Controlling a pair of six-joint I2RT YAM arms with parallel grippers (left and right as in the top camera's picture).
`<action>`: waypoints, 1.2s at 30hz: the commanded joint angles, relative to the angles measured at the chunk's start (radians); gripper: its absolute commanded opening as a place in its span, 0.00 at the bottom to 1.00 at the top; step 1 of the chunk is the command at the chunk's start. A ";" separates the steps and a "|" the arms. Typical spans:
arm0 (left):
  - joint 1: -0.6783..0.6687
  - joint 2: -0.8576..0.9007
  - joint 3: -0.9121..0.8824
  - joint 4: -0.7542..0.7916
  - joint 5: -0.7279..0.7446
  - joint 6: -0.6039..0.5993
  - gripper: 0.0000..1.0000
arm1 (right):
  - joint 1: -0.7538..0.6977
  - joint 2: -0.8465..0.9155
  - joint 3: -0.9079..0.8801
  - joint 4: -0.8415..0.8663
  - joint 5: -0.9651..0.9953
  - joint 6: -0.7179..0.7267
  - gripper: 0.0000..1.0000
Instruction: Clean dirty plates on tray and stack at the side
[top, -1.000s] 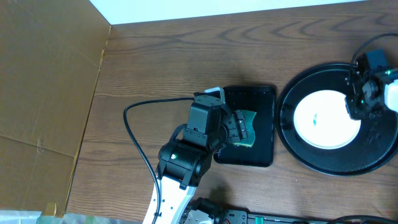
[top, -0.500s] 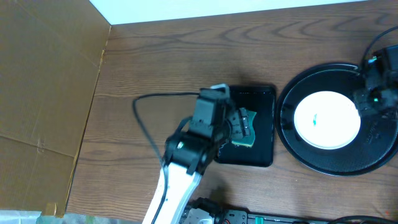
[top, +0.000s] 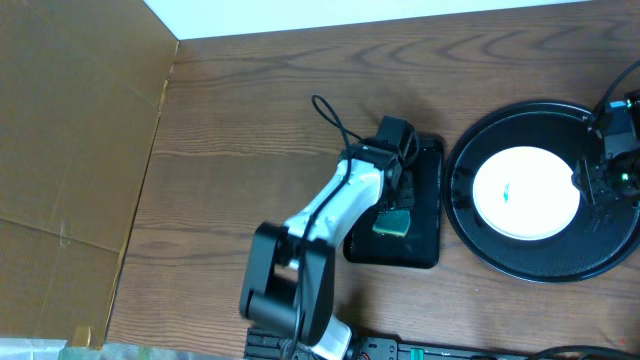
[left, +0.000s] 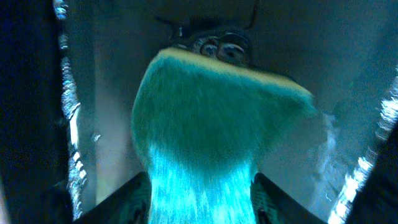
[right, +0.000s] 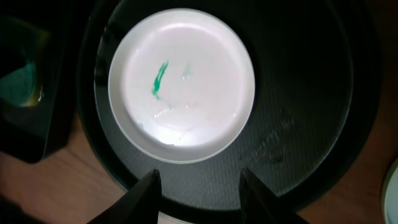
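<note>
One white plate with a short green smear lies in the round black tray. My right gripper hovers over the tray's right side, just off the plate's rim, open with nothing between its fingers. A green sponge sits on the small rectangular black tray. My left gripper reaches down onto it, and both fingers press the sponge's sides, pinching it narrow.
A brown cardboard sheet covers the table's left part. The left arm's cable loops above its wrist. A pale round edge shows beyond the round tray's rim in the right wrist view.
The left arm stretched out over the rectangular tray and its jaws closed in on the sponge. The right gripper drifted to the tray's right side and opened a little wider.
</note>
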 joint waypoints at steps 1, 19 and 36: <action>0.016 0.045 -0.003 0.025 0.014 -0.029 0.52 | 0.003 -0.001 0.000 -0.010 -0.015 0.013 0.38; 0.018 0.007 0.005 0.003 0.092 -0.029 0.07 | -0.001 0.002 0.000 -0.012 0.159 0.153 0.35; 0.017 -0.380 0.014 -0.048 0.019 0.042 0.07 | -0.045 0.153 -0.001 0.008 0.116 0.145 0.52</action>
